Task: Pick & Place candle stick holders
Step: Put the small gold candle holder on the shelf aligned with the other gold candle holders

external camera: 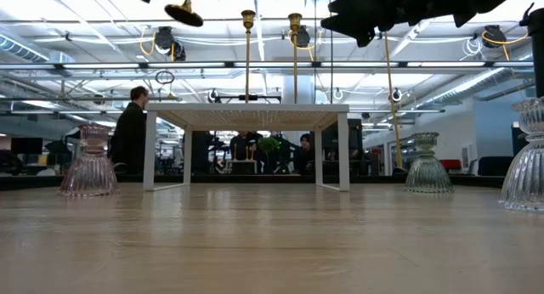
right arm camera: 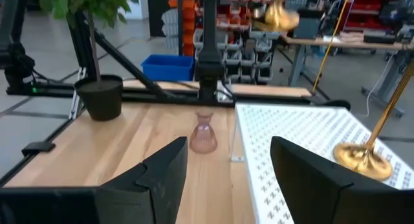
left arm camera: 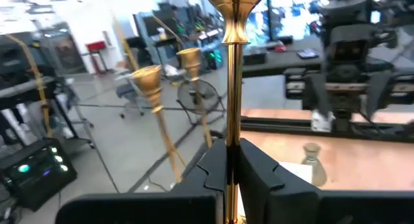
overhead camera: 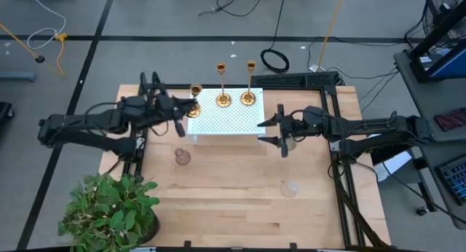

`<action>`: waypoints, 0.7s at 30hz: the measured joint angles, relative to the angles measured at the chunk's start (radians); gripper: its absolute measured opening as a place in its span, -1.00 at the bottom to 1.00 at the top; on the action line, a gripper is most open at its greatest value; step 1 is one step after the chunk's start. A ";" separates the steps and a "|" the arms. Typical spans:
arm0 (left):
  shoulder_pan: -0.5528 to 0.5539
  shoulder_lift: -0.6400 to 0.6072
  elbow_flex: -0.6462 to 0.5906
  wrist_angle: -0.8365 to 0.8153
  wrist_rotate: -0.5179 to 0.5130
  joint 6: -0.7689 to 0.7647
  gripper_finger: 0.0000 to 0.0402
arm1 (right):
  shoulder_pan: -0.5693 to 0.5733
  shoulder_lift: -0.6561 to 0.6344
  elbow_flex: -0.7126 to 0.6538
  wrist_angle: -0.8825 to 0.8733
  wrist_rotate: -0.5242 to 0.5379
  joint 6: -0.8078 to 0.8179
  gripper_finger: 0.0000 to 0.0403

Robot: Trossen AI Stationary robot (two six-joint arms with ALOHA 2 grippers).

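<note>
Nearest the table's front edge a clear ribbed glass candle holder (overhead camera: 290, 188) stands alone on the pale wooden table (overhead camera: 233, 215), with a pink ribbed glass holder (overhead camera: 182, 157) farther in to the left and a greenish glass holder (external camera: 427, 163) near the right gripper (overhead camera: 282, 130). That gripper hovers just off the right end of the white perforated stand (overhead camera: 226, 119), fingers spread wide, holding nothing. On the stand's far side two shiny gold candle stick holders with round bases and thin stems (overhead camera: 223, 100) (overhead camera: 248, 98) stand upright, close together. At the stand's far left corner the left gripper (overhead camera: 186, 110) is clamped on the stem of the third gold holder (left arm camera: 233, 88), carried upright; the low view suggests its base is lifted clear. Judged handling: gold ones are stiff metal, light, top-heavy and slick, so grip low on the stem and keep vertical. Glass ones are heavier, brittle, ribbed; take across the narrow waist, gently.
</note>
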 joint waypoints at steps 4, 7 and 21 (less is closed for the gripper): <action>0.050 -0.059 -0.159 0.195 -0.001 0.004 -0.92 | 0.000 0.000 0.000 0.040 0.000 -0.011 0.07; 0.104 -0.062 -0.258 0.311 0.010 -0.024 -0.92 | 0.000 0.000 0.000 0.063 0.000 -0.014 0.07; 0.355 0.187 -0.416 0.690 0.157 -0.076 -0.92 | 0.000 0.000 0.000 0.063 0.000 -0.041 0.08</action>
